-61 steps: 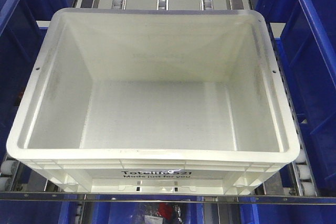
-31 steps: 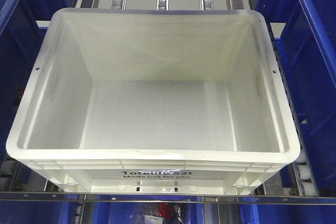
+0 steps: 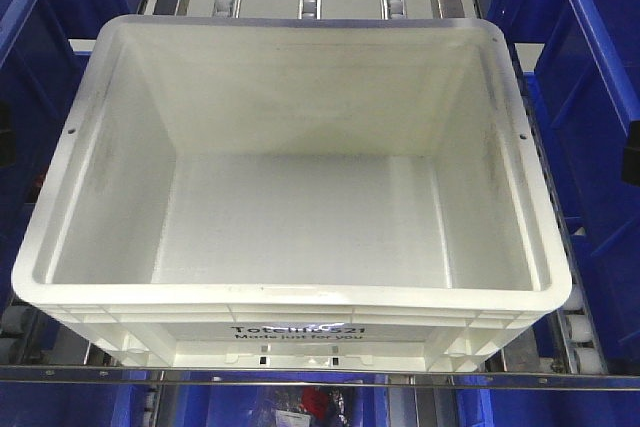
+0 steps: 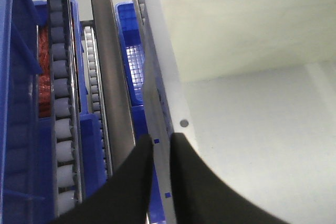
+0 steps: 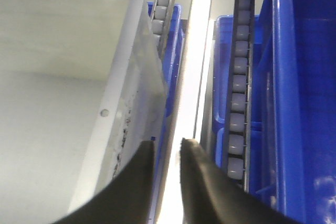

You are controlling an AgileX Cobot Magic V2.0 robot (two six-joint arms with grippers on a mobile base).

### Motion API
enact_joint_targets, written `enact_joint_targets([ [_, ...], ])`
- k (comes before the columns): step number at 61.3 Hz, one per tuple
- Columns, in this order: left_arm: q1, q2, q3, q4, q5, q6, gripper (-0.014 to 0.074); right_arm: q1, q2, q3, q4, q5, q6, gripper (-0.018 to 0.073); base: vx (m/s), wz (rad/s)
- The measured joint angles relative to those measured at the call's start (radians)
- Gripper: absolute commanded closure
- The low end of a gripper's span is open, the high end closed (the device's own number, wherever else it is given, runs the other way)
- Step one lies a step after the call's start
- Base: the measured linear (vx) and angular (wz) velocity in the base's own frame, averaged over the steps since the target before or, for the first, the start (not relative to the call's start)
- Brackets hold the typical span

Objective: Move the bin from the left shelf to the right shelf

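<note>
The left gripper (image 4: pixel 161 143) is seen from its own wrist with 2 black fingers (image 4: pixel 134 182) drawn close, and only a narrow gap is left between the tips. The right gripper (image 5: pixel 167 146) is posed alike, its 2 curved fingers (image 5: pixel 205 182) being nearly together.

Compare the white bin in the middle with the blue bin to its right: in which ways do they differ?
The white bin is seen whole and is empty; the blue bin is cut off by the picture's edge. The white bin carries black print on its near wall; the blue bin shows none. The white bin is pale, the blue bin dark. Both are open-topped plastic bins with thick rims.
</note>
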Motion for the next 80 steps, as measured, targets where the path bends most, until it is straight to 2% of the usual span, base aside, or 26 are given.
enact_joint_targets([
  [7,0.0,0.0,0.0,0.0,-0.003,0.01,0.0218,0.0,0.0,0.0,0.007,0.0,-0.003,-0.0029,0.0,0.0],
  [12,0.0,0.0,0.0,0.0,-0.003,0.012,0.0106,0.0,0.001,0.0,0.008,0.0,-0.003,-0.0173,0.0,0.0],
  [17,0.0,0.0,0.0,0.0,-0.003,0.013,0.0029,0.0,0.001,0.0,0.009,-0.001,-0.003,-0.0171,0.0,0.0],
  [22,0.0,0.0,0.0,0.0,-0.003,0.013,-0.0004,0.0,0.001,0.0,0.009,-0.001,-0.003,-0.0166,0.0,0.0],
  [29,0.0,0.0,0.0,0.0,-0.011,0.013,0.0006,0.0,0.001,-0.001,0.019,-0.013,-0.003,-0.0142,0.0,0.0],
  [40,0.0,0.0,0.0,-0.017,-0.022,0.013,0.0022,0.0,0.003,-0.001,0.099,-0.031,-0.014,-0.011,0.0,0.0],
  [51,0.0,0.016,-0.007,-0.045,-0.001,0.013,0.0022,0.0,0.059,-0.011,0.155,0.036,-0.031,-0.0106,0.0,0.0],
  [60,0.0,0.101,-0.06,-0.049,0.084,0.013,0.0022,0.0,0.156,-0.09,0.159,0.12,-0.052,-0.0099,0.0,0.0],
  [80,0.0,0.296,-0.187,-0.05,0.153,0.013,0.0022,0.0,0.353,-0.272,0.184,0.171,-0.063,-0.0089,0.0,0.0],
])
